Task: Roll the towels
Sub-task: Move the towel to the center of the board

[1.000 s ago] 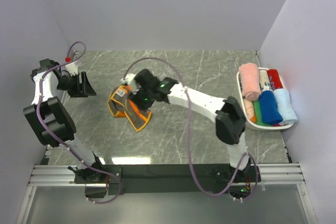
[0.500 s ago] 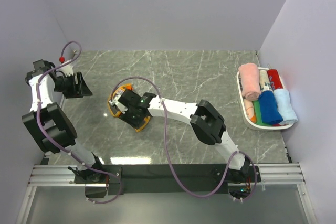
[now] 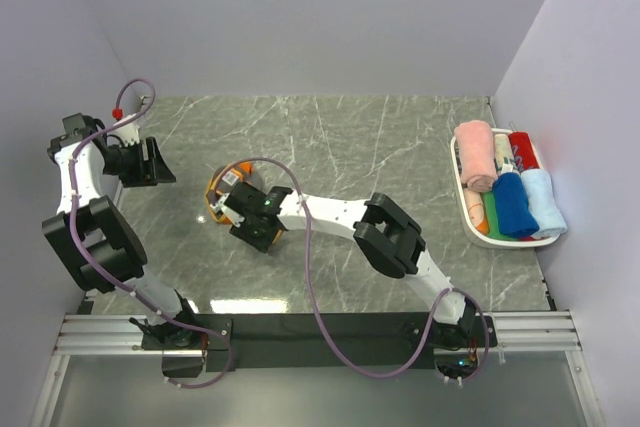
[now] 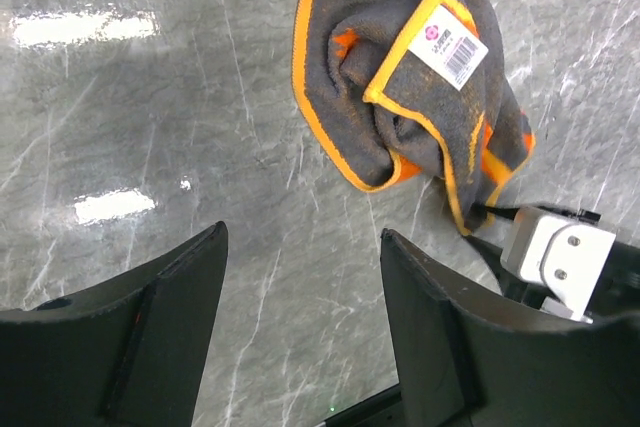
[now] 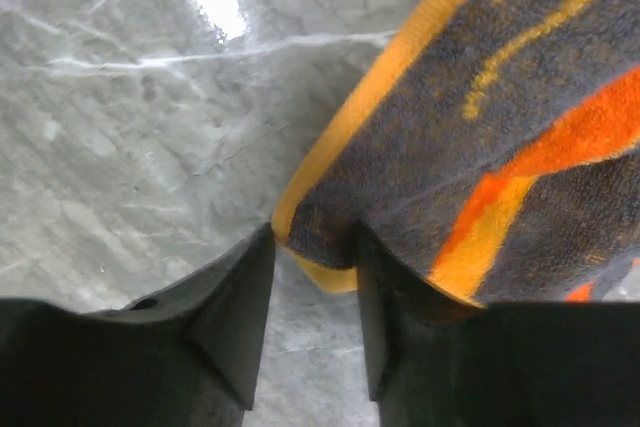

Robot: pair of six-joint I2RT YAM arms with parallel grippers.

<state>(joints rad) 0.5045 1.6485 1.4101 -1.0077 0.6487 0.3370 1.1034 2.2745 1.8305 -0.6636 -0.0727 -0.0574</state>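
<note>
The grey-and-orange towel [image 3: 218, 195] lies bunched on the marble table left of centre. It also shows in the left wrist view [image 4: 400, 77], with a white barcode label on top. My right gripper [image 3: 255, 232] is down at the towel's near edge, and in the right wrist view its jaws [image 5: 312, 242] are closing on an orange-hemmed corner of the towel [image 5: 500, 97]. My left gripper [image 3: 160, 162] hangs open and empty to the left of the towel, and in its own view [image 4: 300, 237] only bare table shows between its fingers.
A white oval basket [image 3: 458, 179] at the right edge holds rolled towels: pink [image 3: 477, 152], blue [image 3: 513, 205], pale blue [image 3: 543, 199], red [image 3: 522, 144] and green [image 3: 492, 212]. Walls close in on the left and right. The right arm stretches across the table's middle.
My right gripper has moved down and toward the near edge to the towel corner, and the towel has gone from spread to bunched. The left gripper shifted slightly left.
</note>
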